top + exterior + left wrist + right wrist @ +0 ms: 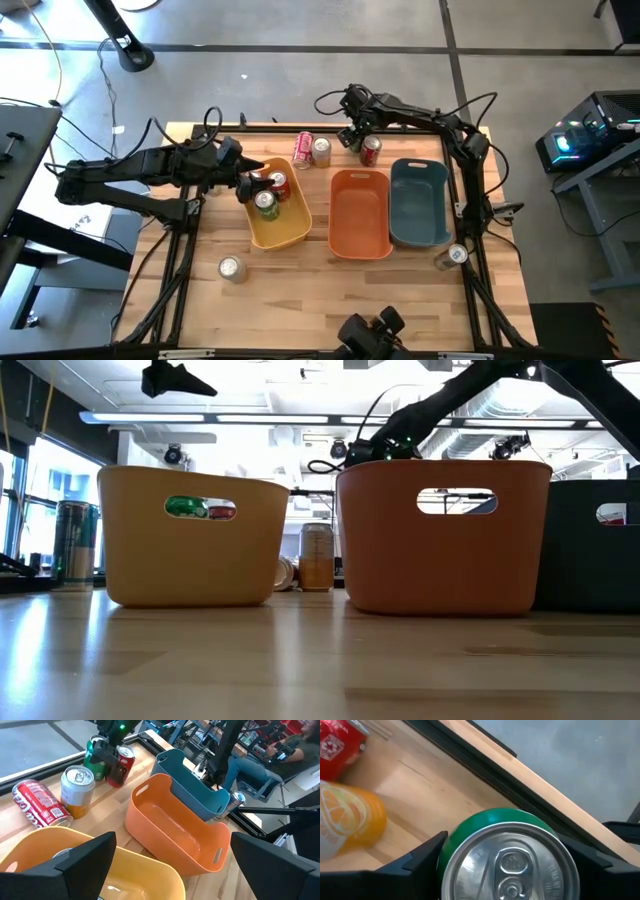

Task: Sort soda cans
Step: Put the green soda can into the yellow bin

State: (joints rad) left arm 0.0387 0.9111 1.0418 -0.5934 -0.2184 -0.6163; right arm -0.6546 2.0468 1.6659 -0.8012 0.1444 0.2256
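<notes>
the worktop [300, 290] carries three bins side by side: a yellow bin [285, 228], an orange bin [360, 212] and a teal bin [420, 205]. the soda cans are scattered: two in the yellow bin, a red can lying flat [303, 149] beside an upright orange can [321, 151] behind the bins, a red upright can [371, 150] near them, and single cans at the front left [232, 268] and front right [456, 255].

the coming move looks to turn on the right claw [353, 133] at the far edge. it straddles a green can [506, 854] that stands upright, its long axis vertical, directly between the two fingers [417, 862]. the fingers sit narrow on either side of the can, near its wall; they already grip it. the right arm is plainly the nearer one.

the left claw [244, 182] hangs wide open over the yellow bin, holding nothing.
</notes>
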